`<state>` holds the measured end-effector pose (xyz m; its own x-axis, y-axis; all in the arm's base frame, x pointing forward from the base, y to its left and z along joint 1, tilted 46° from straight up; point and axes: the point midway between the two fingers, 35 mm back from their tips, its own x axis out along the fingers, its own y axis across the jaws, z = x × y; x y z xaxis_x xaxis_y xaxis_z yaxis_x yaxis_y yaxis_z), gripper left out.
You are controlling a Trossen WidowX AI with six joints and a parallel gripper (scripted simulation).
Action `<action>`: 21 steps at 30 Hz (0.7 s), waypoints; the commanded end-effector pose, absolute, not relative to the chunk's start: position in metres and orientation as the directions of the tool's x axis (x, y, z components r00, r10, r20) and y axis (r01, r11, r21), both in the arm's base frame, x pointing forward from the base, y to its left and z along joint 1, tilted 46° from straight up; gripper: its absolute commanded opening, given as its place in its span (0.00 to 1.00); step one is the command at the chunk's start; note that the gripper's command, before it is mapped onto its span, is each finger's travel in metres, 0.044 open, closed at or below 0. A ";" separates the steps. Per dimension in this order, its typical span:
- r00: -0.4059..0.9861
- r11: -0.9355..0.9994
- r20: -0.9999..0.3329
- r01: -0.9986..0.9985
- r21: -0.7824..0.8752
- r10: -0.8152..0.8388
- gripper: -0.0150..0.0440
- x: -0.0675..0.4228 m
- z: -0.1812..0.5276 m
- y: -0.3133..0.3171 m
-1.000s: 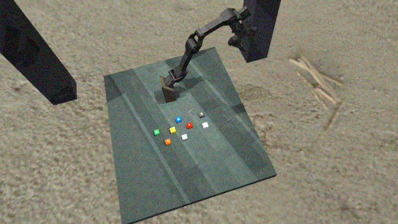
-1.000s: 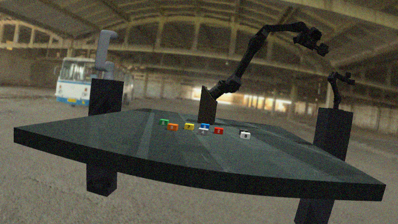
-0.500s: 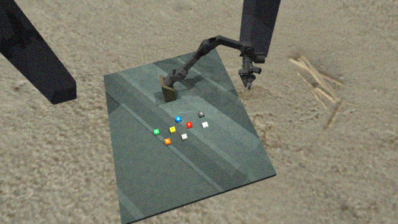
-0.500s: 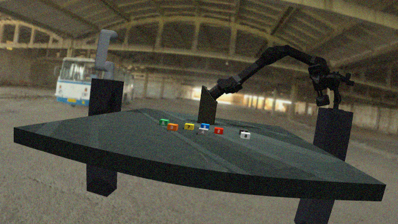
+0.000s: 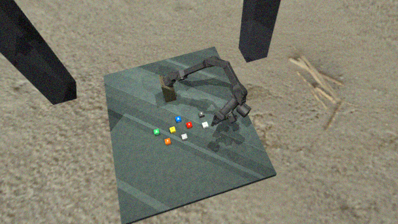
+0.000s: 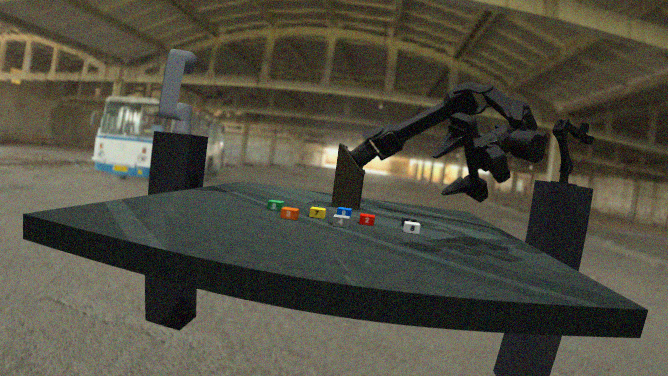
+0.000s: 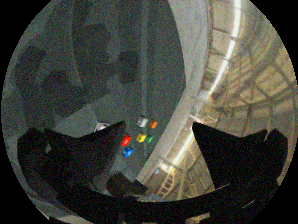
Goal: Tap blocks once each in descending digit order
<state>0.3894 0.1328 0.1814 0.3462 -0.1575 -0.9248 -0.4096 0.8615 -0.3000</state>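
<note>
End effector open and empty, hovering above the worktop, white block just below and beside it, dark grey block near, red block farther, blue, yellow, green, orange blocks well apart beyond

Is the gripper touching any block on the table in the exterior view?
No: the gripper hangs open in the air, well above the table and up-right of the white block.

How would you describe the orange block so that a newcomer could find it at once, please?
On the dark green table, find the cluster of small blocks in front of the arm's base. The orange block is the cluster's outermost from the base, just beyond the green and yellow ones, and the only orange one.
</note>
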 end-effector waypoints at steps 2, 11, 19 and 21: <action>0.142 0.891 -0.984 -0.425 -0.162 -0.111 0.93 0.400 0.117 0.073; -0.142 0.925 -0.968 -0.294 0.242 0.208 0.93 0.372 0.006 -0.046; -0.082 0.804 -0.809 -0.089 0.588 0.582 0.93 0.309 -0.065 -0.119; -0.016 0.752 -0.753 -0.046 0.658 0.658 0.93 0.291 -0.079 -0.132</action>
<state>0.3137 -0.1208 -0.0618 -0.0789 0.5658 -0.8207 -0.0962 0.8151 0.5712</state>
